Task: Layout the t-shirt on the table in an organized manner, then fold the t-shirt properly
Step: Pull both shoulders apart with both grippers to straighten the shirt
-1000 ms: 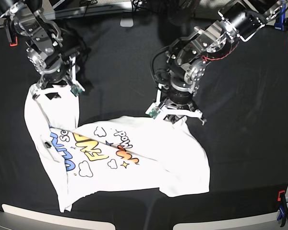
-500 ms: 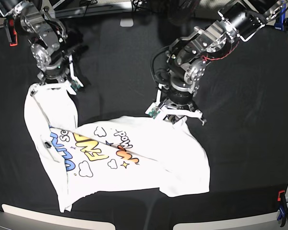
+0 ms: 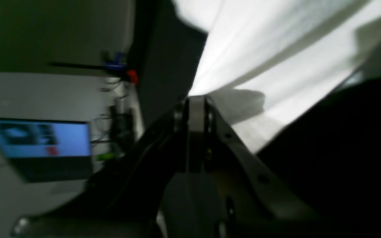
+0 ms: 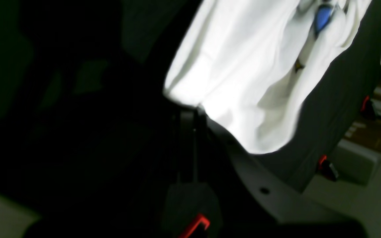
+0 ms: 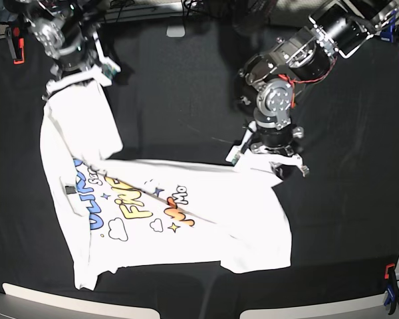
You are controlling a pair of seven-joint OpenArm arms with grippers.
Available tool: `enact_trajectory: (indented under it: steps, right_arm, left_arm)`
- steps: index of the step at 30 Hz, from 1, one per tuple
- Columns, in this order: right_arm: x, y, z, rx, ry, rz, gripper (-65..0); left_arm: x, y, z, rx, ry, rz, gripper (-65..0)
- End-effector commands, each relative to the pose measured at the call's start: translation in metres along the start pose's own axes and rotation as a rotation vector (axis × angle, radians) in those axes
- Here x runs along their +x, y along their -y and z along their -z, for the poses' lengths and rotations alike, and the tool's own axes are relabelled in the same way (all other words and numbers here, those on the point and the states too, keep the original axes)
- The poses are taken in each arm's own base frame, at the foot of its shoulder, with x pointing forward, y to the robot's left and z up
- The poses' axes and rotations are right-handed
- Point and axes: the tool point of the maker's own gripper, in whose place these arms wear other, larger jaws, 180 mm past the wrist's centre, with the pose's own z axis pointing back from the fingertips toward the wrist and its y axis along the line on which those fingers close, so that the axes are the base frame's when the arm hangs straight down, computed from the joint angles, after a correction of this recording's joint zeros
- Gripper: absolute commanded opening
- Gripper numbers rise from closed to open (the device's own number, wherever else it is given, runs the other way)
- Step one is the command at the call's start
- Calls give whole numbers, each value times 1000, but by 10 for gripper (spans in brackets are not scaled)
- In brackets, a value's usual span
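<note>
T-shirt [image 5: 186,212], white with blue, yellow and orange lettering, lies print-up across the lower left and centre of the base view on the black cloth surface [image 5: 179,100]. Its upper left portion is drawn up as a narrow band toward the top left corner of the frame.

Right fingers [image 5: 76,74] are at the top left of the base view, at the upper end of that band. In the right wrist view, the right fingers [image 4: 187,119] appear pressed together with white fabric bunched right at their tips, so they read as clamped on the cloth; much of that frame is dark and the contact point itself is in shadow.

Left fingers [image 5: 269,151] are at centre right of the base view, at the shirt's upper right edge. In the left wrist view, the left fingers [image 3: 195,109] are pressed together with pale fabric stretched away from their tip, consistent with a grasp on the hem; the picture is blurred and its right side is black.

Printed words are creased and cannot be read in full. The shirt's lower left corner nearly reaches the pale strip [image 5: 73,302] along the bottom of the frame. Orange clips [image 5: 390,272] show at the surface edges.
</note>
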Motion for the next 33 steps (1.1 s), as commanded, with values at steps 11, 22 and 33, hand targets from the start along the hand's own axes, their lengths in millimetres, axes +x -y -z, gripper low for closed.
enact_trajectory:
  steps: [11,22,33]
  right_arm:
    - [-15,-6,-38,29,23,-197,-650]
    - [-41,-14,-59,58,-30,-362,-650]
    - [-53,-1,-78,-16,-101,-494,-650]
  left_arm:
    - [-58,-56,-3,156,-71,96,-650]
    - [-111,-6,-74,-42,-75,148,-650]
    - [-161,30,-129,-139,-144,282,-650]
